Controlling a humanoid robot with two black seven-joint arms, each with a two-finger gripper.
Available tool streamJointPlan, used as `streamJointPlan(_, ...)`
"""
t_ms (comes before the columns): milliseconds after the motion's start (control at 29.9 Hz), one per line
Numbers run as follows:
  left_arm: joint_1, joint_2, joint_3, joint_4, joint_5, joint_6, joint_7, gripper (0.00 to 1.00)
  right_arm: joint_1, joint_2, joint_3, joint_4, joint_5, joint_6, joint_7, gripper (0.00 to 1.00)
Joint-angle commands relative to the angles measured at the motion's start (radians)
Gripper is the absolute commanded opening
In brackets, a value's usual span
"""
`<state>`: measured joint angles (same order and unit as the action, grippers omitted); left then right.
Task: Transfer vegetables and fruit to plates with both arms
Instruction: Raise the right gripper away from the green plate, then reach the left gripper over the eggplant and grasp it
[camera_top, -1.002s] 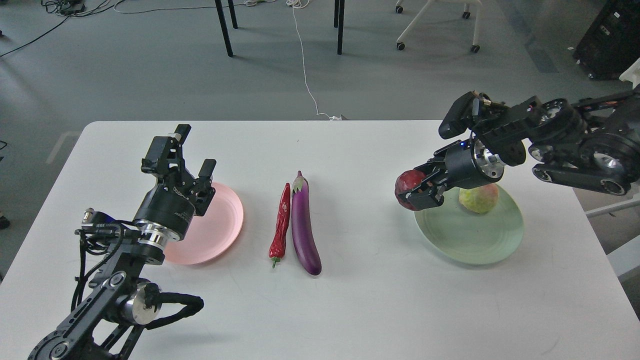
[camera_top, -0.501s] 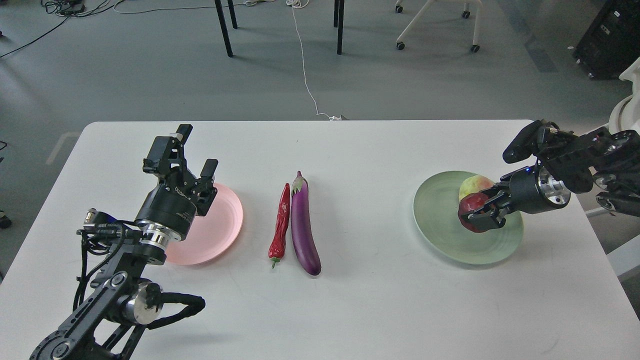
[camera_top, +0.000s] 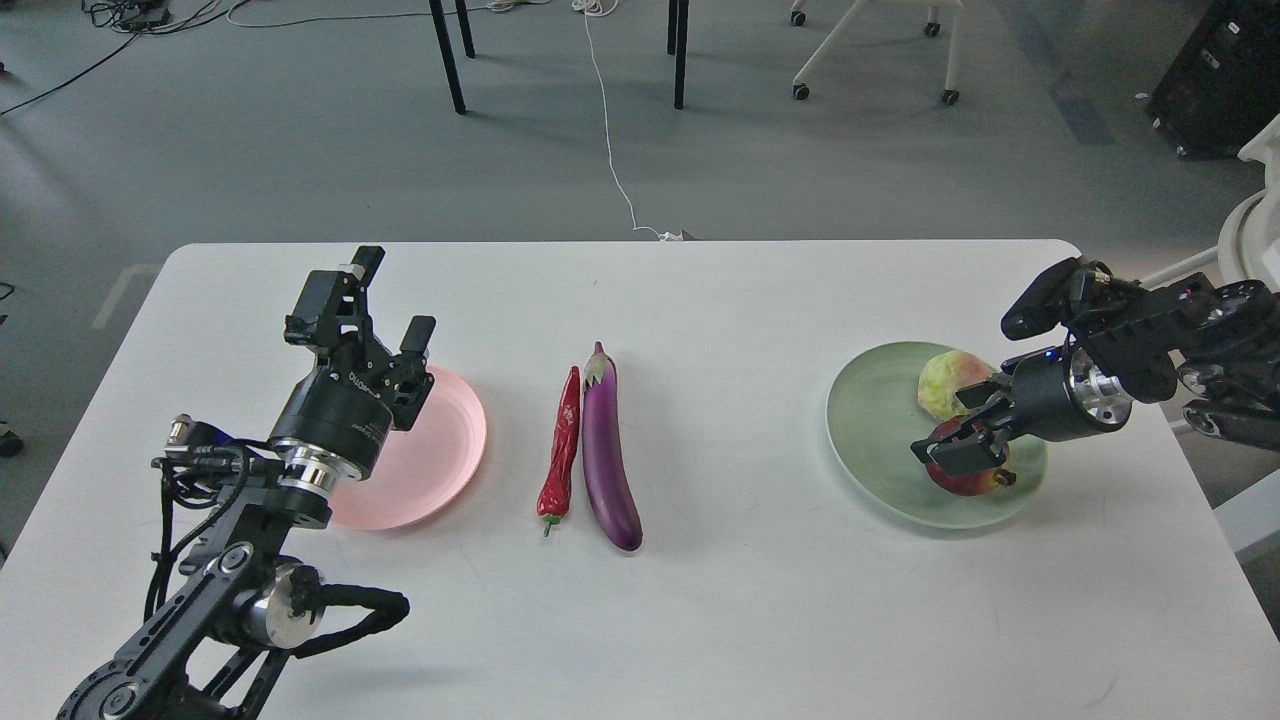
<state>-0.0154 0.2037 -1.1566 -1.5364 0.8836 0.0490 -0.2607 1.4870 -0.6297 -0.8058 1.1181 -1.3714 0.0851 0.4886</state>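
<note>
The purple eggplant (camera_top: 608, 456) and the red chili pepper (camera_top: 561, 446) lie side by side at the table's middle. The pale pink plate (camera_top: 440, 450) sits left of them with nothing on it. My left gripper (camera_top: 392, 300) is open and empty above the plate's far left edge. The pale green plate (camera_top: 880, 420) at the right holds the yellow-green fruit (camera_top: 943, 383) and the dark red fruit (camera_top: 966, 479). My right gripper (camera_top: 958, 428) is open just above the red fruit, which rests on the plate under its lower finger.
The white table (camera_top: 720, 600) ends close to the right of the green plate. Beyond the far edge are grey floor, black table legs (camera_top: 447, 55), a white cable (camera_top: 607, 120) and a rolling chair base (camera_top: 870, 50).
My right gripper carried the dark red fruit rightward and down over the green plate, set it on the near side and opened. The left arm has barely moved.
</note>
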Motion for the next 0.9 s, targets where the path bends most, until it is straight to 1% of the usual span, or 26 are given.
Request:
streamJointPlan(0,0.000,0.005,0.000,0.001,0.000,0.000,0.000,0.99,-0.014,-0.042,0.158,0.025,0.079,0.002,0.000,0.96)
streamJointPlan(67,0.000,0.010,0.000,0.001,0.000,0.000,0.000,0.99,-0.068,-0.059,0.247,0.038,0.205,0.001,0.000,0.97)
streamJointPlan(200,0.002,0.014,0.003,0.001,0.000,0.000,0.000,0.99,-0.235,-0.061,0.480,0.032,0.515,-0.002,0.000,0.97)
streamJointPlan(367,0.002,0.017,0.017,0.001,0.003,0.000,0.000,0.99,-0.506,-0.047,0.817,0.029,0.907,-0.001,0.000,0.97)
streamJointPlan(468,-0.001,0.020,0.027,0.001,0.009,0.000,0.000,0.99,-0.663,-0.009,1.014,0.023,1.107,-0.001,0.000,0.97)
streamJointPlan(568,-0.006,0.020,0.043,0.001,0.035,0.002,0.003,0.99,-0.772,0.013,1.152,-0.007,1.239,0.010,0.000,0.98)
streamJointPlan(635,-0.009,0.031,0.055,0.001,0.116,0.002,0.003,0.99,-0.833,0.025,1.229,-0.041,1.302,0.016,0.000,0.98)
streamJointPlan(701,-0.014,0.069,0.093,0.001,0.231,0.002,0.012,0.99,-0.881,0.033,1.284,-0.069,1.336,0.022,0.000,0.98)
streamJointPlan(768,-0.058,0.132,0.179,0.001,0.387,0.002,0.021,0.99,-0.909,0.033,1.301,-0.077,1.342,0.041,0.000,0.98)
streamJointPlan(868,-0.202,0.235,0.354,0.004,0.619,-0.005,0.024,0.99,-0.919,0.030,1.297,-0.077,1.341,0.055,0.000,0.99)
